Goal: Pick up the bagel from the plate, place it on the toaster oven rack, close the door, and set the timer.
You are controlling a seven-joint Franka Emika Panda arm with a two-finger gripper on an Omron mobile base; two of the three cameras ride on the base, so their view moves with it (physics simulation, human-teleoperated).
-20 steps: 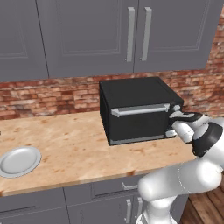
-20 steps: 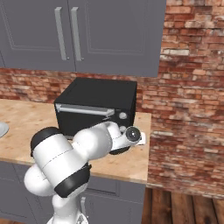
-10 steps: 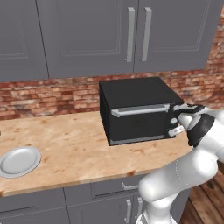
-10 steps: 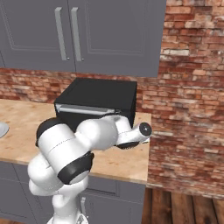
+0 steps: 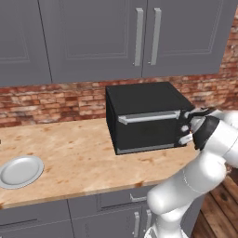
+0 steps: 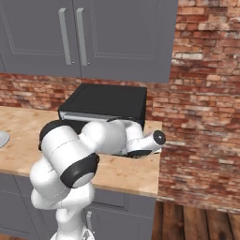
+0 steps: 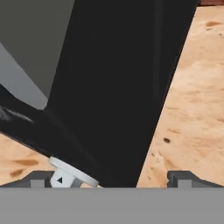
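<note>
The black toaster oven stands on the counter with its door shut and the silver bar handle across the top. The rack and the bagel are hidden. At the far left lies the light plate with nothing on it. My gripper is at the right end of the oven's front. In the hand view the gripper is open, its fingertips wide apart. A small white knob with a dark pointer mark sits between them, close to the left tip.
Grey wall cabinets hang above the oven, and a brick wall backs the wooden counter. The counter ends just right of the oven, while the brick wall runs on past it. My own arm crosses in front of the oven.
The hand has turned and edged slightly right at the oven's right front corner. The jaws have stayed open. Oven and plate have not moved.
</note>
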